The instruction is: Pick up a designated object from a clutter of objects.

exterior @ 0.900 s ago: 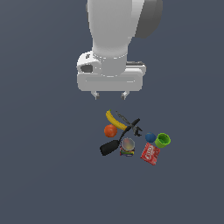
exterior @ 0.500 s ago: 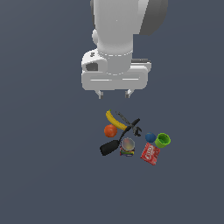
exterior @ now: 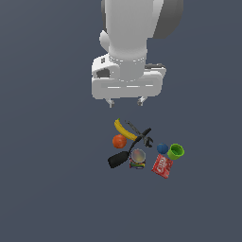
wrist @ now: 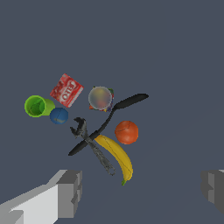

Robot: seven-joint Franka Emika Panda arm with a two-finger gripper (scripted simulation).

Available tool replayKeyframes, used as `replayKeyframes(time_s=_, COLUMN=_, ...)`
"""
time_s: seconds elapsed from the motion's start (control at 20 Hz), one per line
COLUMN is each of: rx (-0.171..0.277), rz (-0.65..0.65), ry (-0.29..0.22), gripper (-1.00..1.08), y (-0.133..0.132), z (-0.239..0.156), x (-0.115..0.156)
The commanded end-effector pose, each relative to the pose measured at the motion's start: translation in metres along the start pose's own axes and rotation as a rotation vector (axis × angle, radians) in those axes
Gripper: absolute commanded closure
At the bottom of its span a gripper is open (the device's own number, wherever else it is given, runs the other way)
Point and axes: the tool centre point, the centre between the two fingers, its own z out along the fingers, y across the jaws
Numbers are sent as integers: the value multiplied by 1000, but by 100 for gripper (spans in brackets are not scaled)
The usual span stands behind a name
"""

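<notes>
In the exterior view, the arm [exterior: 132,42] fills the upper centre of the frame. Its gripper [exterior: 126,101] hangs above the heap with its two fingertips spread apart, holding nothing. The heap sits just below centre. It holds one banana [exterior: 123,129] at its upper left, one orange ball [exterior: 119,141] just below the banana, one blue ball [exterior: 162,148], one green cup [exterior: 176,151] at the heap's right edge, one red packet [exterior: 162,165], one tin [exterior: 138,156], and two black tools: a spatula [exterior: 124,154] and a wrench [exterior: 141,134] crossing it.

In the wrist view, two grey fingers [wrist: 70,192] show at the lower corners, wide apart and empty. The banana [wrist: 117,157] lies below centre, one end toward the lower edge, the orange ball [wrist: 127,132] just beside it. The wrench [wrist: 92,146] touches the banana and crosses the spatula [wrist: 109,121]. The tin [wrist: 100,98], packet [wrist: 66,90], cup [wrist: 38,106] and blue ball [wrist: 58,116] lie in the upper left.
</notes>
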Motion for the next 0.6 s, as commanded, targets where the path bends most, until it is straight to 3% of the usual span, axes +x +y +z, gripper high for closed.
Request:
replayKeyframes(time_s=0.0, rx=-1, rz=-13, ry=-1, gripper=-92, y=0, z=8, x=0)
replayKeyframes(time_s=0.55, rx=-9, rz=-139, ry=-2, gripper=-92, y=1, z=79, x=-10)
